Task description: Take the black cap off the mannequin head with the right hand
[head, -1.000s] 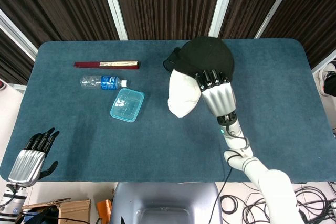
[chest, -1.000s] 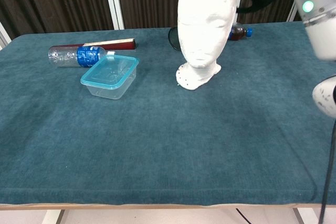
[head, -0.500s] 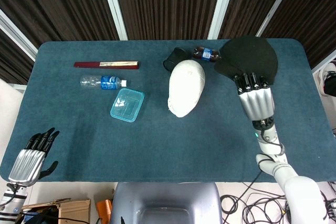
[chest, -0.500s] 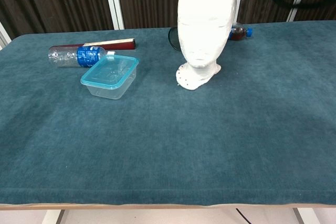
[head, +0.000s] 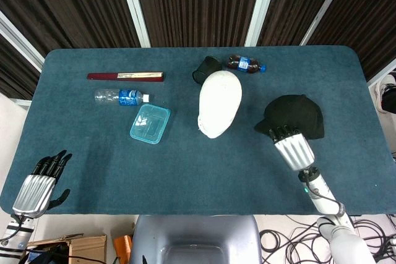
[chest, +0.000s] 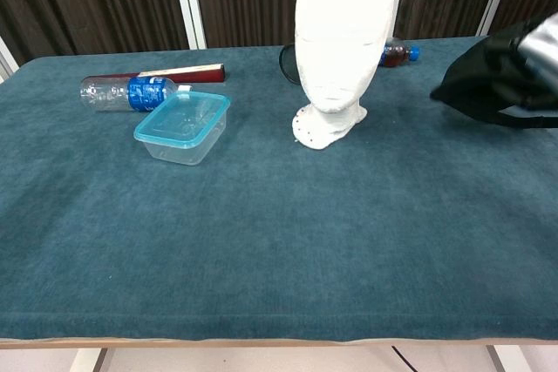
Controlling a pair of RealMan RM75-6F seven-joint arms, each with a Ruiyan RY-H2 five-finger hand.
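Note:
The white mannequin head (head: 218, 103) (chest: 339, 45) stands bare at the middle of the blue table. The black cap (head: 291, 116) (chest: 490, 80) is off it, to its right. My right hand (head: 293, 148) (chest: 542, 51) grips the cap from the near side, holding it low over the table's right part. In the chest view the cap hangs at the right edge, clear of the cloth. My left hand (head: 39, 183) hangs off the table's near left corner with fingers spread and nothing in it.
A clear blue-rimmed tub (head: 150, 123) (chest: 183, 126) and a lying water bottle (head: 121, 97) (chest: 125, 91) are left of the head. A dark red folded fan (head: 125, 76) lies behind them. A black cup (head: 205, 70) and a cola bottle (head: 246, 64) lie behind the head.
My right hand swung the cap from above the mannequin head to the right, then brought it down and nearer, low over the table's right side. The left hand stayed put.

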